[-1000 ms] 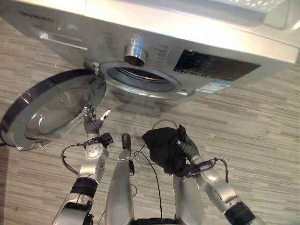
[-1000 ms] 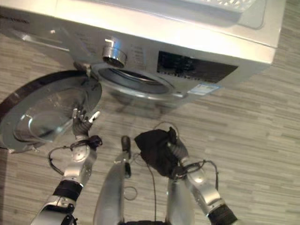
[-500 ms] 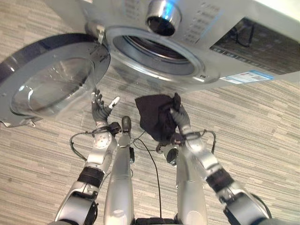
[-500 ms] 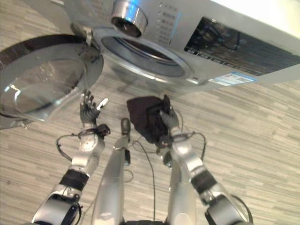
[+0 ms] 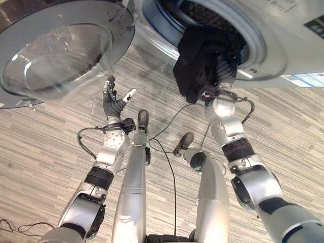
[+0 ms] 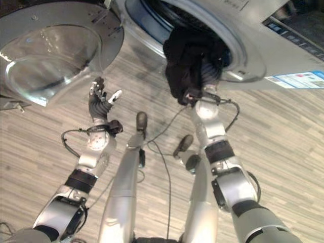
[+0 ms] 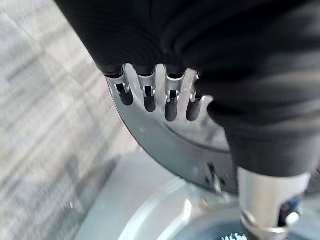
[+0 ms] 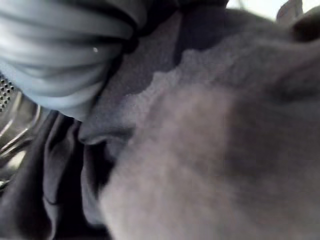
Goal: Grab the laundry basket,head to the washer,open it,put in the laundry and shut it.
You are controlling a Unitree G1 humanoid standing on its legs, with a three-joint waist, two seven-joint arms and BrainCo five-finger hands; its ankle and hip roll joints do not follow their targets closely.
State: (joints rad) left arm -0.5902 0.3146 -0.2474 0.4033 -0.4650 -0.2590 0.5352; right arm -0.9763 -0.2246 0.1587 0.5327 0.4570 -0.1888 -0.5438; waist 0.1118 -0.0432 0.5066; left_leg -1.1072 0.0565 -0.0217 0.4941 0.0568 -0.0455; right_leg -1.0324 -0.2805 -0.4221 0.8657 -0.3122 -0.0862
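I've brought my right hand (image 5: pixel 221 71), which was higher a second ago, across to the washer (image 5: pixel 273 40) mouth with its fingers bunched in the dark laundry (image 5: pixel 197 66), now at the opening's rim, while my left hand (image 5: pixel 114 104) hovers spread beside the open door (image 5: pixel 55 55).

The washer (image 5: pixel 283 45) door (image 5: pixel 55 55) is standing swung fully open at the left, leaving the drum opening (image 5: pixel 202 15) unblocked from that side. The dark laundry (image 5: pixel 200 61) is bunching at the lower rim of the opening and covering the right hand (image 5: pixel 223 76), taking up much of the passage there. The left hand (image 5: pixel 114 104) is hanging with straight fingers just below the door, over bare floor (image 5: pixel 40 152).
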